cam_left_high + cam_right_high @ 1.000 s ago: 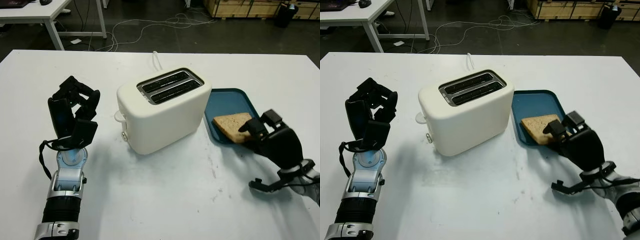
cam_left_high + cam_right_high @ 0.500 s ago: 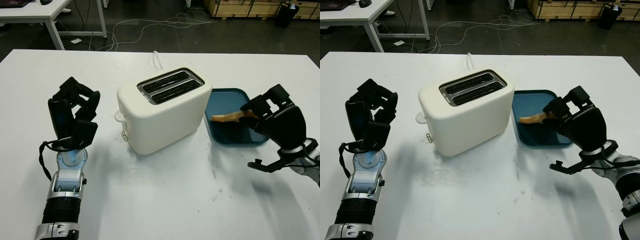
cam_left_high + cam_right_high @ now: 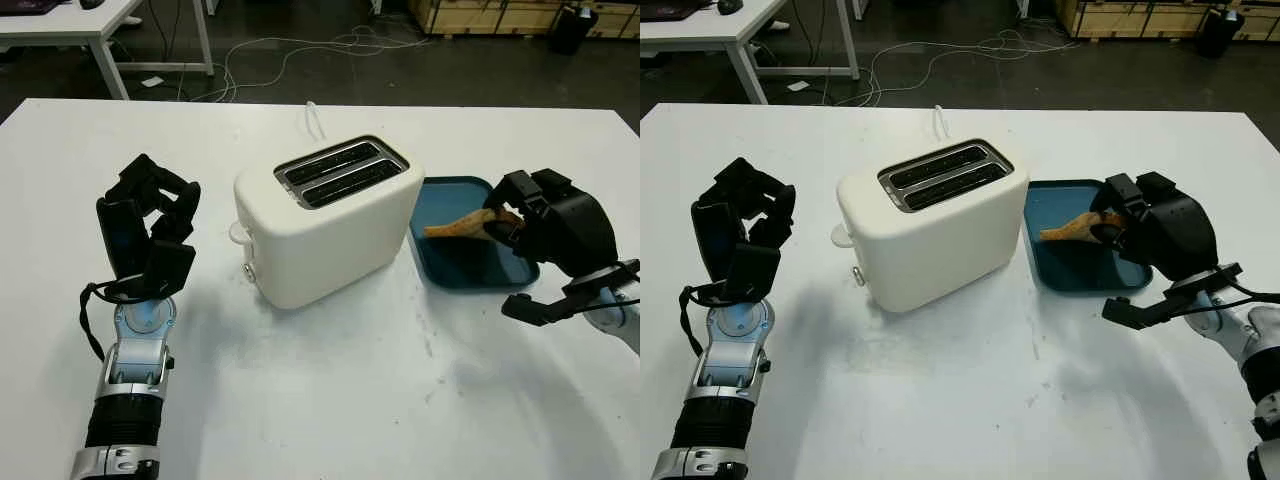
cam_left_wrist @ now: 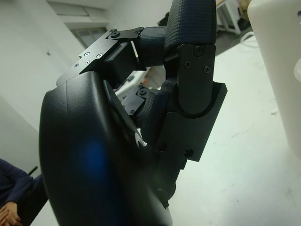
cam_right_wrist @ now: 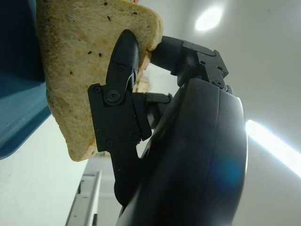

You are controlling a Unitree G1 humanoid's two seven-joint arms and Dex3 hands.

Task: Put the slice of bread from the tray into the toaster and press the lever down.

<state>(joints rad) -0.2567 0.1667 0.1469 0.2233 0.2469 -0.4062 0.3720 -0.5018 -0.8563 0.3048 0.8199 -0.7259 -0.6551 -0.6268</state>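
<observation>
My right hand (image 3: pixel 512 215) is shut on the slice of bread (image 3: pixel 455 226), holding it nearly edge-on above the blue tray (image 3: pixel 452 262) to the right of the toaster. Up close, the bread (image 5: pixel 75 61) is pinched between the black fingers (image 5: pixel 117 103). The cream toaster (image 3: pixel 325 220) stands mid-table with two empty slots (image 3: pixel 340 172) on top and its lever (image 3: pixel 238 233) on the left end. My left hand (image 3: pixel 150 225) is held upright to the left of the toaster, fingers curled, holding nothing.
A white cord (image 3: pixel 315 120) runs from behind the toaster toward the table's far edge. Beyond the table are a dark floor with cables, another white table (image 3: pixel 90 25) and wooden crates (image 3: pixel 480 15). A person's sleeve (image 4: pixel 11 188) is seen near the left hand.
My right hand closed on the bread lying flat on the tray, lifted it off and turned it nearly edge-on above the tray. The left hand has not moved.
</observation>
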